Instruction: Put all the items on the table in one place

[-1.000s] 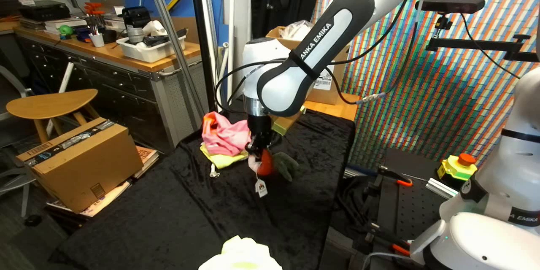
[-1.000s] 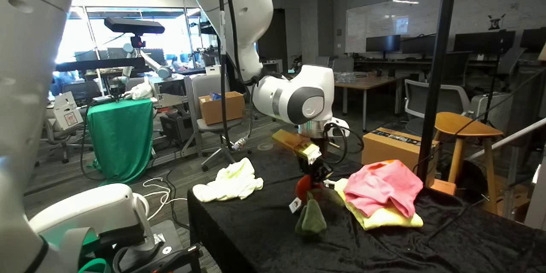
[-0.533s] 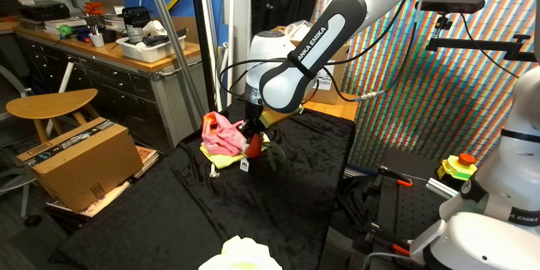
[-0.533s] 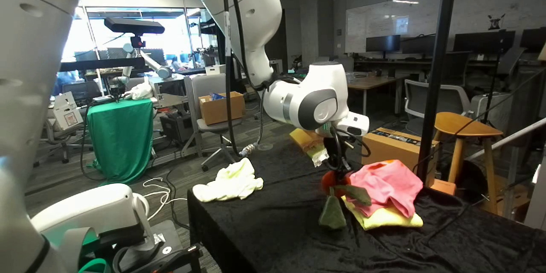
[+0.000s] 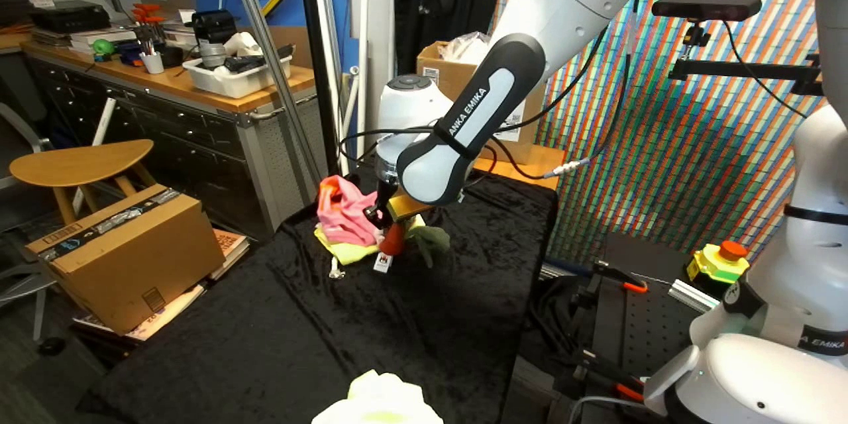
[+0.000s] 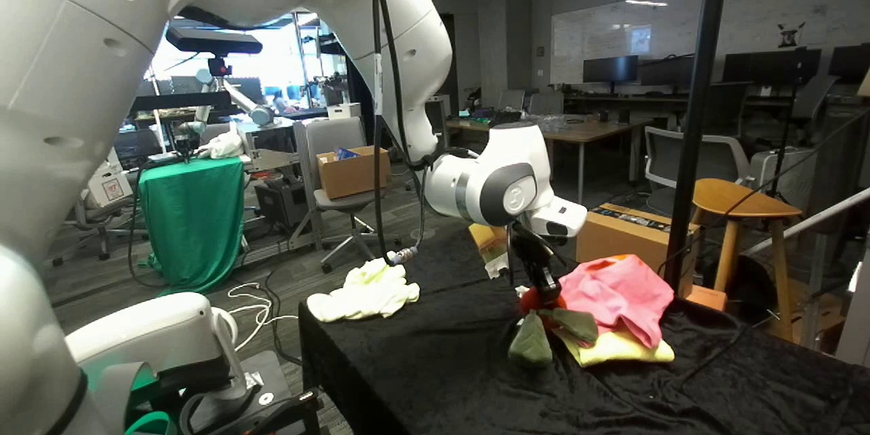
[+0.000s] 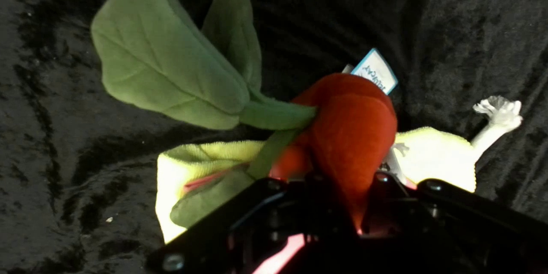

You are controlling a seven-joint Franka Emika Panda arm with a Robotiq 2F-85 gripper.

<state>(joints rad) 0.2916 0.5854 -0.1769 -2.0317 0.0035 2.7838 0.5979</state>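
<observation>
Now, fingers [image 6: 546, 289] pinching the leafy red toy [image 7: 353, 124], right by the pink cloth [image 6: 615, 289], which sits atop the yellow cloth [image 6: 622, 348]; cream-white cloth [image 6: 367, 293] well apart on the black-draped surface [image 6: 435, 370].

The white arm [image 6: 95, 68] reaches out, its forearm [image 5: 570, 0] sloping downward in both exterior views to the wrist [image 6: 520, 149]. Below this hangs the end effector [image 7: 349, 186], pointing down at a slight tilt. In the wrist view its dark fingers [image 7: 317, 201] are clamped in a grip.
</observation>
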